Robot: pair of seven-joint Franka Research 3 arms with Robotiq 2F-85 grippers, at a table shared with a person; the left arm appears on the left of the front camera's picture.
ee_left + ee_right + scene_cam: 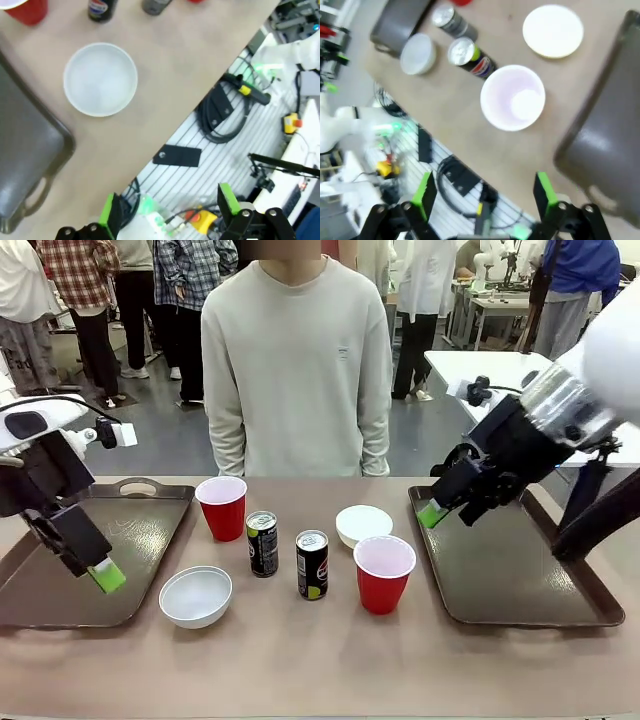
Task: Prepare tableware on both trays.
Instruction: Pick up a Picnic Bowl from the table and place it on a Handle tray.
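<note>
White bowl frontmost; left pincer and right pincer both wide apart, empty.

Cropped by the top edge of the left wrist view: a red cup, a Pepsi can and a second can, each down to a stub. Cut by that view's left edge: the left tray. Smeared by blur throughout the right wrist view: both cans' print, the cables. Cut off at its right edge: the right tray.

"Pepsi" on a black can
</note>
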